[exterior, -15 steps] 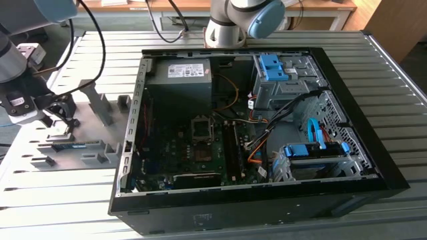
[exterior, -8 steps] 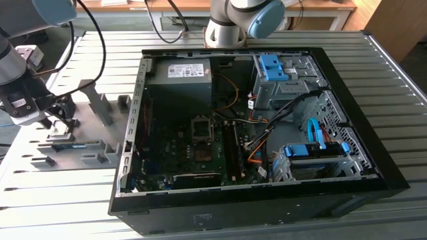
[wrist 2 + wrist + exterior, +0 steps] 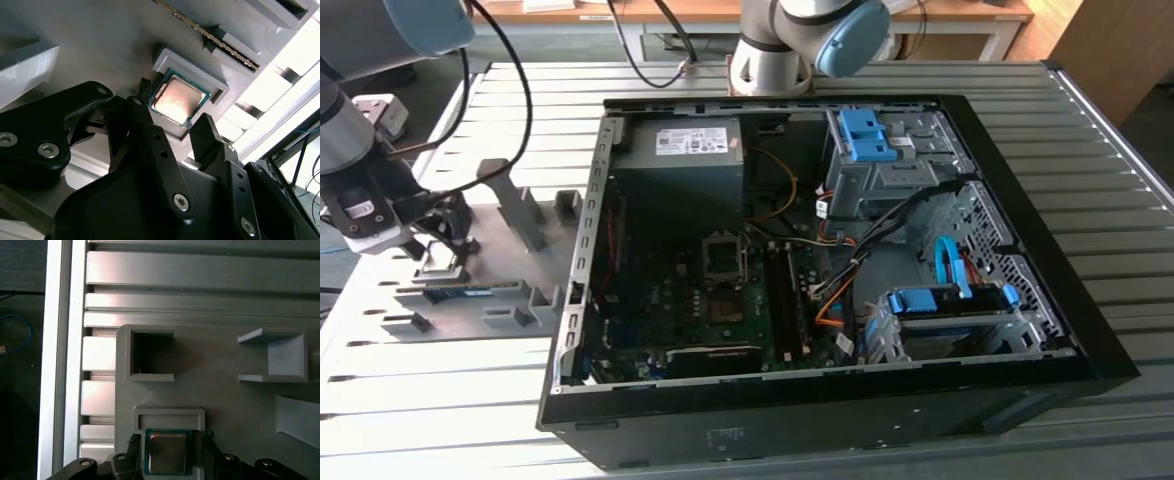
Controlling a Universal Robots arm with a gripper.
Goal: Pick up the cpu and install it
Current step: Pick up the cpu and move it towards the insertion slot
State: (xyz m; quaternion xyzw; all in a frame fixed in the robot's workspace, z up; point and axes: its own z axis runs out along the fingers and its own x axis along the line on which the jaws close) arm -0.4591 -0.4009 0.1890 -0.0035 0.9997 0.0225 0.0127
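Observation:
The cpu (image 3: 167, 452) (image 3: 178, 99), a small square chip with a dull metal face and green rim, lies flat in a raised grey holder on the grey fixture plate (image 3: 215, 390). My gripper (image 3: 169, 456) (image 3: 175, 124) hovers right over it, open, with one black finger (image 3: 145, 112) on each side of the chip and a gap showing beside the other finger (image 3: 207, 132). In the exterior view the gripper (image 3: 440, 252) is low over the fixture plate (image 3: 507, 300), at that view's left of the open computer case (image 3: 827, 250). The silver-grey socket frame (image 3: 724, 258) sits on the motherboard.
A long memory stick (image 3: 220, 42) (image 3: 460, 293) stands in a slot on the plate beside the cpu holder. Grey brackets (image 3: 520, 205) rise from the plate. The case holds a power supply (image 3: 680, 150), blue drive caddies (image 3: 947, 300) and loose cables. A second arm's base (image 3: 774, 50) stands behind the case.

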